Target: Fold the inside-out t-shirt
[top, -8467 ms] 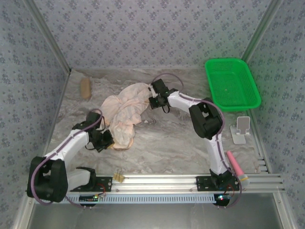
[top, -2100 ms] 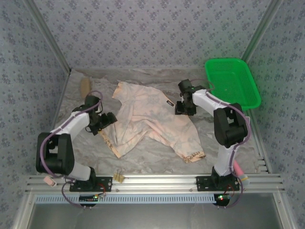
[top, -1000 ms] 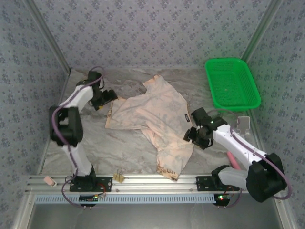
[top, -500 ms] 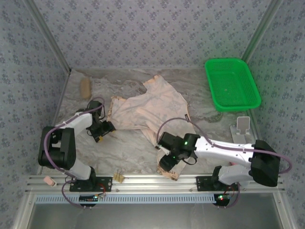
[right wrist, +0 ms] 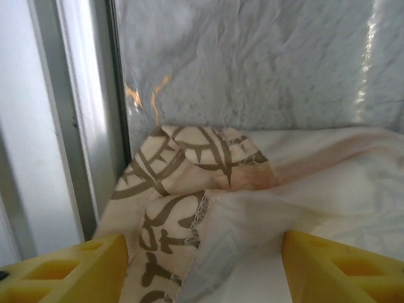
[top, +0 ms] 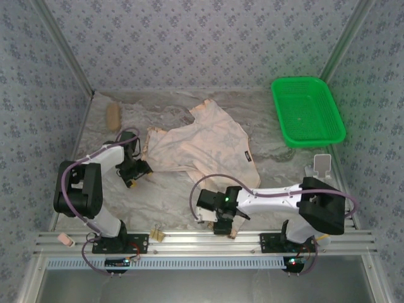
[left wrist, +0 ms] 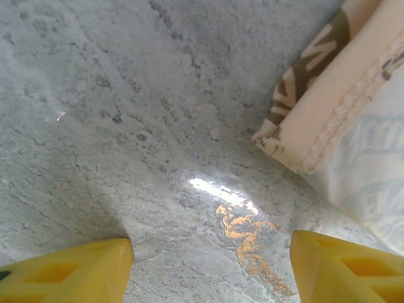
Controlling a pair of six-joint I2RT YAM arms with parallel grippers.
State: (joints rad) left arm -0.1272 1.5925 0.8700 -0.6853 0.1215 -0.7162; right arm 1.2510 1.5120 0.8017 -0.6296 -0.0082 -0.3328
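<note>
**Marbled worktop: shirt spread pale side up, both grippers open**

Grey marbled worktop sits inside patterned walls, with a green basket at its far right corner. The shirt lies spread across the centre, pale side up, running from the far middle down to the near edge. A dark label shows on its right part.

The left gripper is low over bare worktop near the left edge, just beside the shirt's left corner. Its yellow fingers stand wide apart with nothing between them.

The right gripper is at the near edge beside the rail, over the shirt's near hem, where brown print shows on a turned-over fold. Its jaws stand apart, unclosed. Whether the tips touch the cloth cannot be told.
</note>
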